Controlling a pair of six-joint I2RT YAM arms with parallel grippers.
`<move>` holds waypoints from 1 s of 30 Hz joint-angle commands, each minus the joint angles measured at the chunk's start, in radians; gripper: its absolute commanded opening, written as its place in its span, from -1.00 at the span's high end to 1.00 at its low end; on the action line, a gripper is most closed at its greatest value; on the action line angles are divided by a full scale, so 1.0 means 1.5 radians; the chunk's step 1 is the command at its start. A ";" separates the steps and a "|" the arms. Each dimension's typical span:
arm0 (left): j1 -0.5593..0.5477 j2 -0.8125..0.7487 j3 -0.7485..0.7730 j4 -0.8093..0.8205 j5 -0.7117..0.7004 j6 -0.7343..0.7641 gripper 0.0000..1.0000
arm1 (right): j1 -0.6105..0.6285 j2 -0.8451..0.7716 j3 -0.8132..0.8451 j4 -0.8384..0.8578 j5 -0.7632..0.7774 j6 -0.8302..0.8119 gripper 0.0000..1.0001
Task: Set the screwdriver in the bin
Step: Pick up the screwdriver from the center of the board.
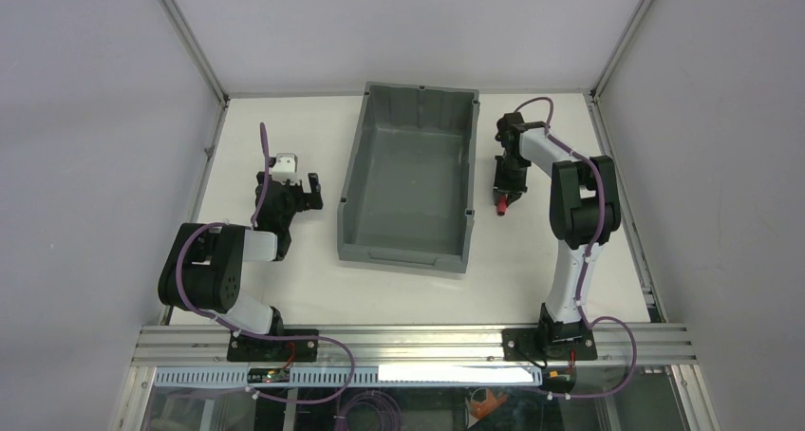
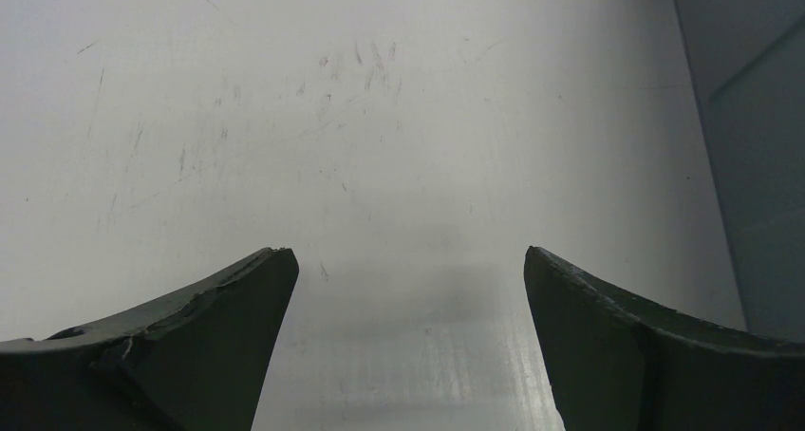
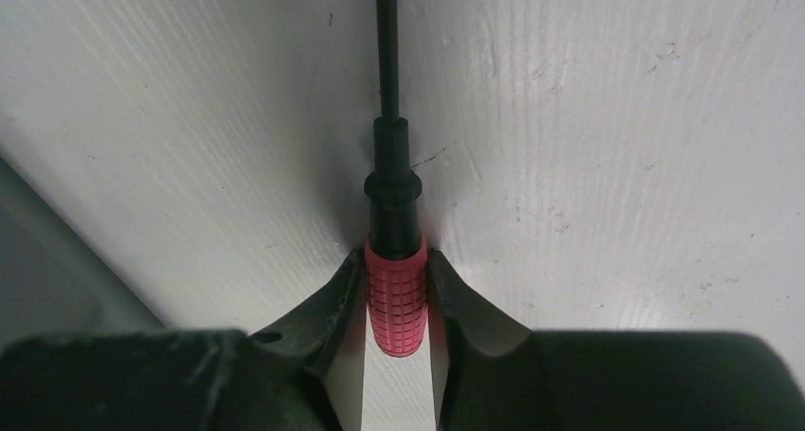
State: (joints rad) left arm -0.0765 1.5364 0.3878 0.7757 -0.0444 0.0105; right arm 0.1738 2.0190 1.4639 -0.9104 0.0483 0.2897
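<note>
The right gripper point(image 3: 396, 271) is pinching the screwdriver point(image 3: 396, 298), its two dark fingers point(image 3: 346, 293) pressed against either side of the red handle. The handle is a short cylinder with a knurled grid texture and a rounded butt. Ahead of it a black collar steps down into a thin, smooth black shaft.

The long axis runs straight out ahead of the gripper and the shaft points away from it, over the white table point(image 1: 285, 289). In the top view this line lies roughly parallel to the nearest long wall of the bin point(image 1: 353, 170). We cannot tell whether the shaft touches the table.

The bin stands just beside the right gripper. It is dark grey plastic with tall sloped walls, a rimmed edge and a flat floor. That tall wall and rim rise between the screwdriver and the floor of the bin.

On the other side of the bin, the left gripper point(image 2: 408, 260) hangs over scuffed, scratched tabletop. Its curved fingers are spread wide and nothing is between them.
</note>
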 commanded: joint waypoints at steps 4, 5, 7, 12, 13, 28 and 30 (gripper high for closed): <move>0.007 -0.021 -0.003 0.018 0.010 -0.005 -0.98 | 0.001 -0.023 0.002 -0.003 0.041 -0.005 0.74; 0.007 -0.021 -0.003 0.018 0.010 -0.005 -0.98 | 0.000 -0.026 0.002 -0.006 0.044 -0.006 0.75; 0.007 -0.021 -0.003 0.018 0.010 -0.005 -0.98 | -0.003 -0.041 0.001 -0.014 0.052 -0.008 0.76; 0.007 -0.022 -0.003 0.018 0.010 -0.005 -0.98 | -0.011 -0.079 0.000 -0.036 0.072 -0.012 0.76; 0.007 -0.021 -0.003 0.018 0.010 -0.005 -0.98 | -0.014 -0.088 0.001 -0.041 0.076 -0.013 0.76; 0.007 -0.021 -0.003 0.018 0.010 -0.006 -0.98 | -0.024 -0.184 0.108 -0.139 0.096 -0.012 0.76; 0.007 -0.022 -0.003 0.018 0.010 -0.005 -0.98 | -0.024 -0.190 0.130 -0.149 0.094 -0.012 0.76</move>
State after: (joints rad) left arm -0.0765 1.5364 0.3878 0.7757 -0.0444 0.0105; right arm 0.1406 1.8118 1.5715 -1.0828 0.1761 0.2787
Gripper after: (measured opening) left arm 0.992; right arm 0.262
